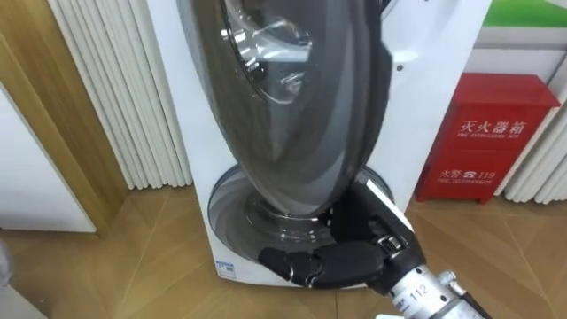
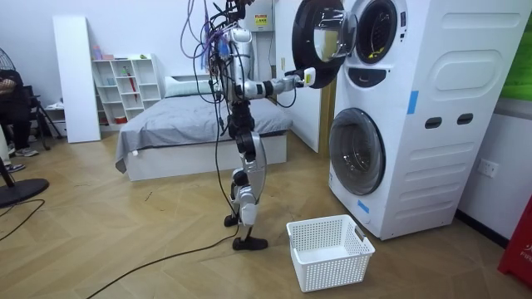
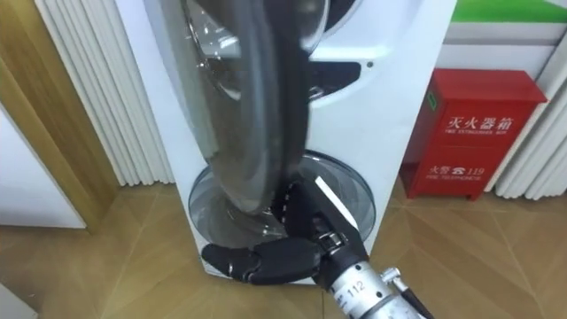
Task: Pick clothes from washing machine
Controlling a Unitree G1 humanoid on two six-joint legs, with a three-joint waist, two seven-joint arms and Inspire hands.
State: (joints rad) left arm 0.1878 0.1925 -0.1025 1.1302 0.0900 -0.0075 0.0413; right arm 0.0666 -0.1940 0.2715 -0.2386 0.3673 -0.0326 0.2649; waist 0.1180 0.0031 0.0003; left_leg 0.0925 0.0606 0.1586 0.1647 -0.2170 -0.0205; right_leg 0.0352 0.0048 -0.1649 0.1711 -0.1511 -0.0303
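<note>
Wood-patterned flooring [image 1: 142, 257] runs under everything, and the robot stands on it facing a stack of two white washing machines [image 2: 449, 108], its right arm raised towards the upper one. Nearest in the eye views is the right hand [image 3: 266, 261], dark, its fingers [image 3: 226, 259] laid together and almost straight, pointing to the robot's left. They lie against the lower rim of the upper machine's open door [image 1: 292, 106], a round dark frame with a glass bowl that swings out edge-on. The hand's wrist carries small printed digits.

Behind the hand sits the lower machine's round door [image 1: 235, 208], closed, with a small blue-and-white label [image 1: 226, 266] beside it. In the room view the upper drum opening [image 2: 374, 31] is dark, well apart from the hand, and clothes inside it cannot be made out.

A white basket [image 2: 328, 249] stands on the floor just in front of the stack. To the robot's right a red cabinet [image 1: 492, 142] bears white characters; to its left stand white ribbed panels [image 1: 133, 89]. Farther back are a bed [image 2: 183, 116], white shelves [image 2: 125, 83] and a seated person [image 2: 12, 108].
</note>
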